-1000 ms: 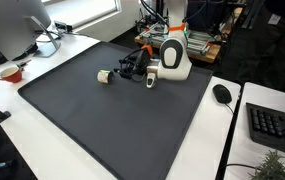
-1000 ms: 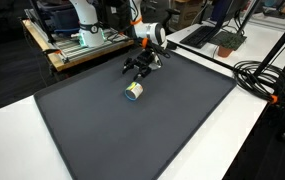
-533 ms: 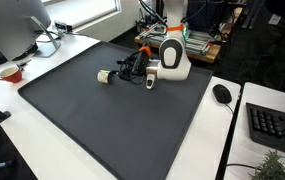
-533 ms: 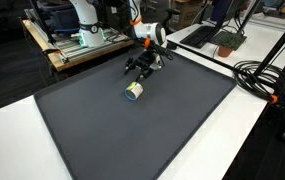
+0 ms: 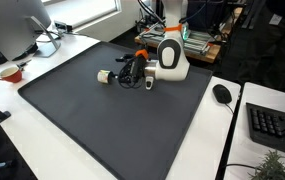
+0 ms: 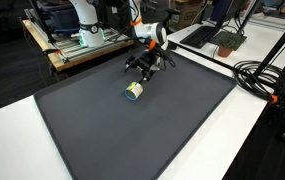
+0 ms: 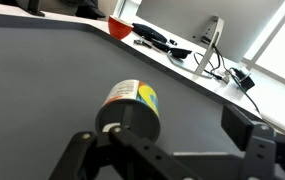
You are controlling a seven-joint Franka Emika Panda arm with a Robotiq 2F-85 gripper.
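Dark grey rubber mat (image 5: 112,130) covers most of the white table (image 5: 42,60). Small cylindrical can with a yellow and blue label (image 6: 133,91) lies on its side on the mat, toward the far end. Black Robotiq gripper (image 5: 132,70) sits low over the mat, just beside the can. There is a small gap between them in both exterior views, no contact seen. In the wrist view the can (image 7: 132,108) is straight ahead of the claw with its round end facing the camera. Jaws stand wide apart, nothing between them, one black finger (image 7: 82,150) at each lower side of the frame. The white wrist housing (image 5: 174,58) is held nearly level over the mat.

Off the mat:
- Red mug (image 5: 9,71) on the table near the base of a computer monitor (image 5: 17,25)
- Black computer mouse (image 5: 222,93) and black keyboard (image 5: 274,125) on the opposite side
- Bundle of black cables (image 6: 257,75) along the table edge, seen in an exterior view
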